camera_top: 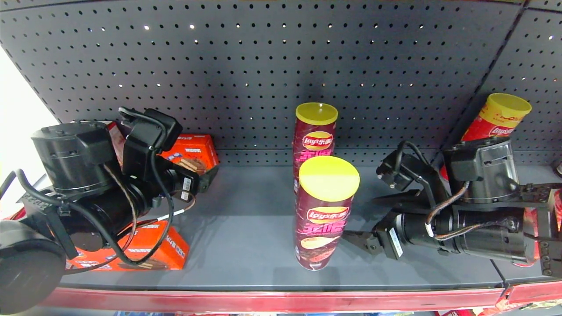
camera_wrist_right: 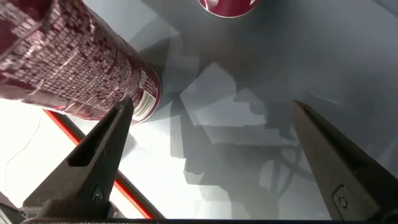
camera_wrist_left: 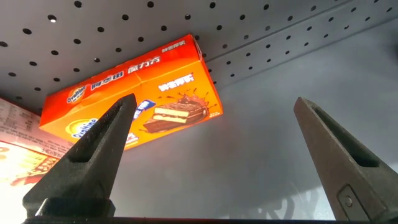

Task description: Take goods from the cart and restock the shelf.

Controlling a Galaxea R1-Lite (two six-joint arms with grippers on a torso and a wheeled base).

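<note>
Front can [camera_top: 325,215]: standing upright near the shelf's [camera_top: 246,237] front edge, rear can [camera_top: 315,131] behind it.
Right gripper [camera_wrist_right: 211,106]: hanging beside the front can, jaws spread, empty.
Left gripper [camera_wrist_left: 214,101]: gaping empty toward the orange box [camera_wrist_left: 134,102] at the back-left corner.
Handling: probably light, stiff, slick, tippy; gripping mid-body is looking safest.

Both chip cans [camera_top: 324,219] bear a round logo and pink characters. The orange box [camera_wrist_left: 163,79] bears white characters.

Front can [camera_top: 324,219] stands before rear can [camera_top: 314,136]; rear box [camera_top: 193,153] lies left.
</note>
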